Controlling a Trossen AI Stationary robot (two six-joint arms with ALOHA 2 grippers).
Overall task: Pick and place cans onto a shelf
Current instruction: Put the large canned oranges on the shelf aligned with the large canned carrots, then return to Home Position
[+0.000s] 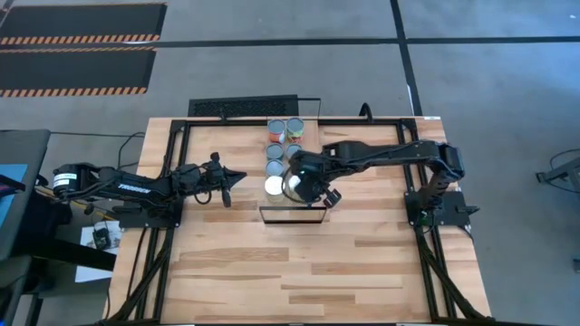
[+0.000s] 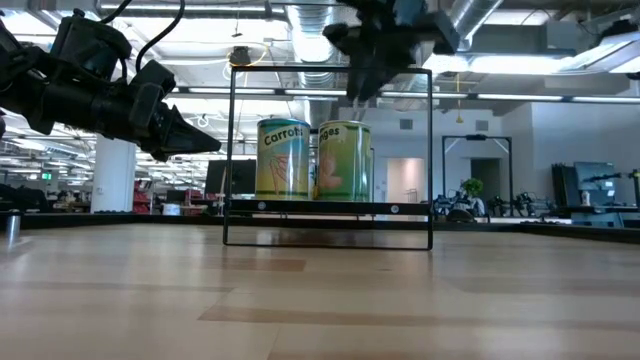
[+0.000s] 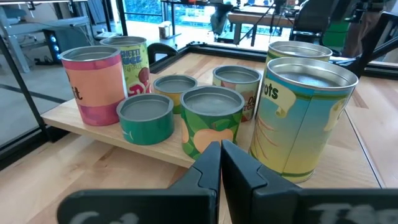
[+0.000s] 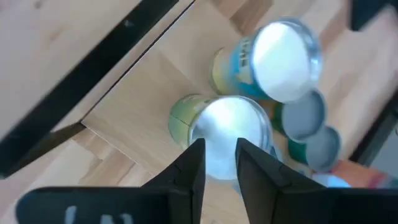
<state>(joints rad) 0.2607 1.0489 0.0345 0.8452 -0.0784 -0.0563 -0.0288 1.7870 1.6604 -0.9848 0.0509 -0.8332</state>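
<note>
My right hand (image 4: 219, 163) hovers narrowly open and empty over the yellow-green silver-topped can (image 4: 227, 134), standing on the light-wood shelf (image 4: 134, 106) end — placement looks done; next, retreat upward. Left hand (image 1: 228, 184) waits closed beside the shelf.

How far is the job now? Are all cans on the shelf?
Nearly done. Eight cans seem to stand on the shelf. The right gripper hovers open above the last can, not holding it. The left gripper waits beside the shelf. Left: only drawing back.
</note>
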